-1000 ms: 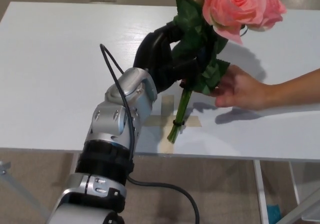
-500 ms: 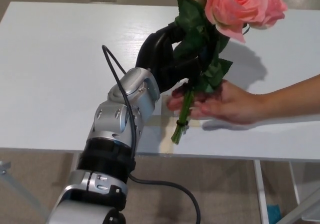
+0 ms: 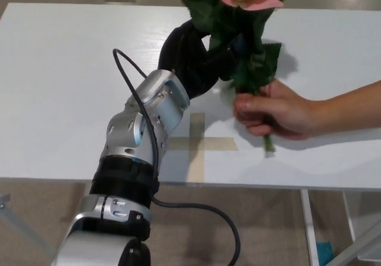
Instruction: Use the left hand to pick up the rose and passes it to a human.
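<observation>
The left hand [image 3: 199, 60] is clenched around the leafy upper stem of the rose [image 3: 247, 34], its black fingers wrapped just under the pink bloom, which runs off the frame at twelve o'clock. The rose stands held above the table [image 3: 71, 87], not lying on it, tilted so its stem slopes down to between five and six o'clock.

What has changed in the last second is the person's hand [image 3: 274, 108]: before it lay open and flat under the stem, palm up, and now it is closed round the lower stem, with the cut end poking out below the fist. The rose has also swung — its stem tip, which pointed toward six o'clock, has shifted over to the person's side, and the bloom sits higher in the picture.

So both hands hold the flower at once — the handover is at its hinge. Judging from this, what remains is for the robot's fingers to let go.

On the table, a cross of tan tape [image 3: 202, 142] lies bare at six o'clock of the rose. The right hand does not show.
</observation>
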### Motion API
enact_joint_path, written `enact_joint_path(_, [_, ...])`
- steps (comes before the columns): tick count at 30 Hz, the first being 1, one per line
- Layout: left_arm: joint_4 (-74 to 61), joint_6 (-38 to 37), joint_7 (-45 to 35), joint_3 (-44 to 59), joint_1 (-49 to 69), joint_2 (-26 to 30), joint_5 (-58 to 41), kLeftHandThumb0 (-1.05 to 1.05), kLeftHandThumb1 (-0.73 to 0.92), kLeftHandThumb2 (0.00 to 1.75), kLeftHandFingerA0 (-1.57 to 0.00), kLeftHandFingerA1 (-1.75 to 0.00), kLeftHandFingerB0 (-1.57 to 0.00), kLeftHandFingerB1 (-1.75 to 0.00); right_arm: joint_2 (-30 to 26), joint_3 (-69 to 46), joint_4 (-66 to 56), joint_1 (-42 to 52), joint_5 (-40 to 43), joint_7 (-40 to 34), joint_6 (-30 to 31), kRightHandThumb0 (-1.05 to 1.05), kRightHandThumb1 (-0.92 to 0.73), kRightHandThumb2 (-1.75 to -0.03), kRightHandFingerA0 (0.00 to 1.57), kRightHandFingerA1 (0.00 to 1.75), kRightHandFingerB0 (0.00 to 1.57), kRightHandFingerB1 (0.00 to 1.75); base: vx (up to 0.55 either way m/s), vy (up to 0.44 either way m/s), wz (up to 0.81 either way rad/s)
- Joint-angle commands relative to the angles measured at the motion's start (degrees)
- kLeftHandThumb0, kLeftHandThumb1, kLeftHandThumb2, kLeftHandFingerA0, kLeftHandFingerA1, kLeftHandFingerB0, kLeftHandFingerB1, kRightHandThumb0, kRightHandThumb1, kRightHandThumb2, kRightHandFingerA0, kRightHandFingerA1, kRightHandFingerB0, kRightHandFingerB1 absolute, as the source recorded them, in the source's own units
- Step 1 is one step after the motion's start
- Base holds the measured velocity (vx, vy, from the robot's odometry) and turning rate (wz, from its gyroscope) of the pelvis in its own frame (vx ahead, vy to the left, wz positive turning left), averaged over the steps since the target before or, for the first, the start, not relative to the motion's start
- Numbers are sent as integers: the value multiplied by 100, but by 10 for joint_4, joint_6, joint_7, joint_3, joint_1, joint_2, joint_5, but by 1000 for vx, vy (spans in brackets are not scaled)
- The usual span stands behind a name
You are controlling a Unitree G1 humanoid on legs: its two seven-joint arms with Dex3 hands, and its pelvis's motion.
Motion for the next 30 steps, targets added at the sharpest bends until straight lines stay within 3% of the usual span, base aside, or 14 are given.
enact_joint_path(1, [-4, 32, -27, 21, -44, -150, -102, -15, 89, 67, -84, -118, -75, -99, 2, 1, 1, 0, -2, 5, 0, -37, -58, -78, 67, 56, 51, 50, 0, 0, 0])
enact_joint_path(7, [10, 40, -41, 8, -46, -132, -100, -15, 90, 67, -84, -116, -78, -90, 1, -1, 2, -3, -1, 7, 0, -37, -58, -78, 66, 56, 51, 50, 0, 0, 0])
enact_joint_path(8, [15, 40, -51, -1, -49, -122, -90, -21, 85, 65, -87, -109, -86, -69, 0, -1, 2, -3, -1, 8, 0, -37, -59, -79, 66, 56, 51, 51, 0, 0, 0])
enact_joint_path(9, [15, 43, -61, -15, -51, -110, -77, -26, 77, 63, -89, -89, -80, -46, 0, -1, 1, -3, -1, 8, -1, -37, -59, -78, 66, 56, 51, 51, 0, 0, 0])
enact_joint_path(12, [17, 44, -65, -23, -52, -103, -74, -26, 77, 63, -89, -89, -80, -46, 0, -1, 1, -3, -1, 8, -1, -37, -59, -78, 66, 56, 51, 51, 0, 0, 0])
enact_joint_path(13, [12, 84, -120, -86, -64, -48, -25, -51, 38, 71, -11, -39, 0, -16, 1, 0, 2, 1, -2, 8, -3, -37, -58, -78, 65, 55, 51, 51, 0, 0, 0])
enact_joint_path(14, [9, 88, -167, -133, -67, -11, 8, -58, 42, 56, 0, 0, 0, -2, 1, 1, 2, 5, -2, 7, -3, -37, -58, -78, 65, 55, 51, 51, 0, 0, 8])
enact_joint_path(19, [11, 85, -185, -161, -70, 9, 11, -58, 42, 56, 0, 0, 0, -2, 1, 1, 3, 6, -2, 7, -2, -37, -58, -78, 65, 55, 51, 51, 0, 0, 0])
enact_joint_path(20, [6, 73, -231, -224, -79, 66, 71, -76, 38, 63, 0, 0, 0, -2, 1, 1, 4, 9, -2, 8, -1, -37, -59, -79, 67, 56, 51, 50, 0, 0, 0])
enact_joint_path(21, [11, 73, -239, -238, -85, 81, 82, -77, 37, 63, 0, 0, 0, -1, 1, 0, 5, 9, -1, 9, 0, -38, -59, -79, 67, 56, 51, 50, 0, 0, 0])
enact_joint_path(22, [11, 76, -241, -246, -89, 90, 85, -77, 41, 55, 0, 0, 0, -3, 2, 0, 5, 9, -1, 9, 1, -38, -59, -79, 67, 56, 51, 50, 0, 0, 0])
enact_joint_path(30, [8, 68, -281, -284, -110, 169, 99, -83, 45, 57, 0, 0, 0, -1, 3, 2, 6, 9, -3, 6, 1, -38, -58, -78, 66, 56, 50, 50, 0, 0, 0])
